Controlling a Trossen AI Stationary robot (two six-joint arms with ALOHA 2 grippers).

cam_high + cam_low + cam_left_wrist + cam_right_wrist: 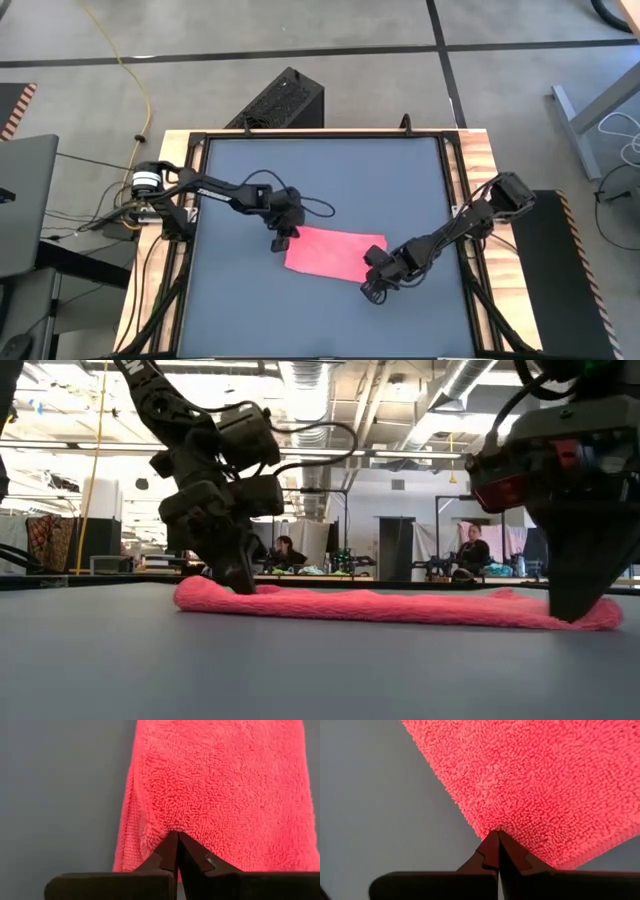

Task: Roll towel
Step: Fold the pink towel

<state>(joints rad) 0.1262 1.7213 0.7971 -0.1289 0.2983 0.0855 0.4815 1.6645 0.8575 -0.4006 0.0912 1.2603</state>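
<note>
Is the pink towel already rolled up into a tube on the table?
No, the towel lies flat and unrolled in the high view, both grippers pinching its edge.

Left gripper (282, 243) and right gripper (372, 291) lowered, fingers closed

- Illumination: bright, even, from ceiling strip lights (300, 380) in the low view.
- Shadows: soft, faint on the tabletop (320, 180).
- Focus: wrist views sharp on the towel (220, 795); the fingers nearest the lens are blurred.
</note>
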